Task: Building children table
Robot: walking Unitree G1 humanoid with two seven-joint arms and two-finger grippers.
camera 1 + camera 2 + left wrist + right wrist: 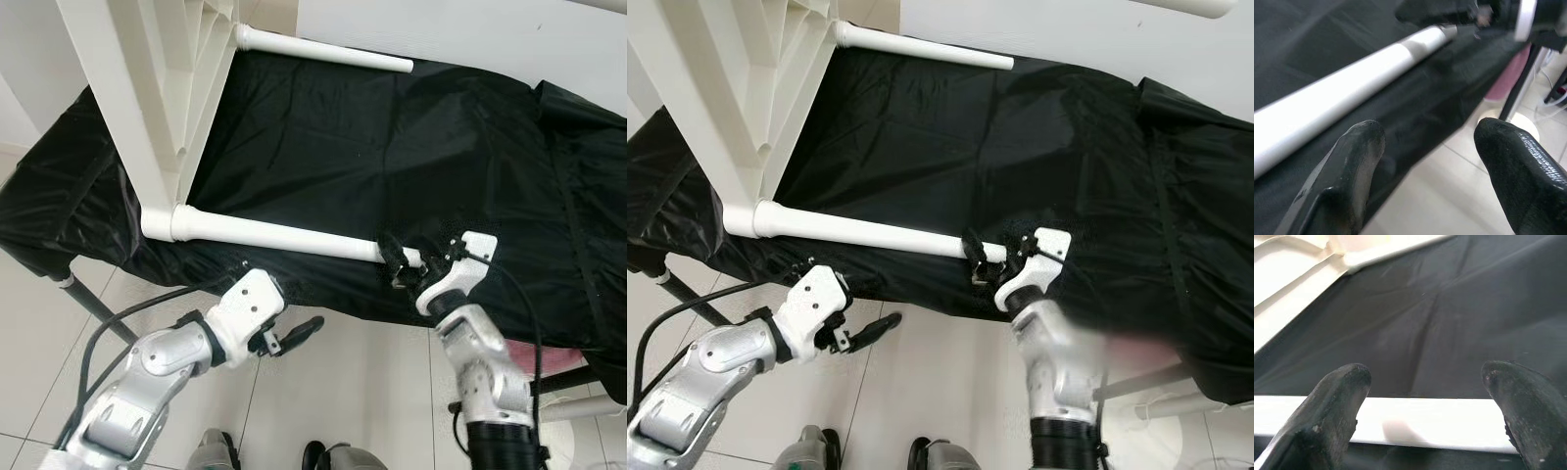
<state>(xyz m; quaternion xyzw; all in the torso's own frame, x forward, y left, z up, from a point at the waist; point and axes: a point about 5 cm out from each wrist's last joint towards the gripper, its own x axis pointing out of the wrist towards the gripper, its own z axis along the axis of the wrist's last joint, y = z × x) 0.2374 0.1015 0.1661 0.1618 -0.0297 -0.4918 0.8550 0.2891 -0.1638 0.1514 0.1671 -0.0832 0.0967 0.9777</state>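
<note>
right hand (423,264) apart fingers across table leg (274,235) | left hand (294,336) apart | tabletop (147,88) cropped

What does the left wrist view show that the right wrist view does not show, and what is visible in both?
Left wrist view: tiled floor, a pink object and the right gripper at the nearer table leg's free end. Right wrist view: the white tabletop resting on the black cloth, with the open right gripper's fingers both reaching across that leg. Both share the leg, the black cloth and open black fingers.
</note>
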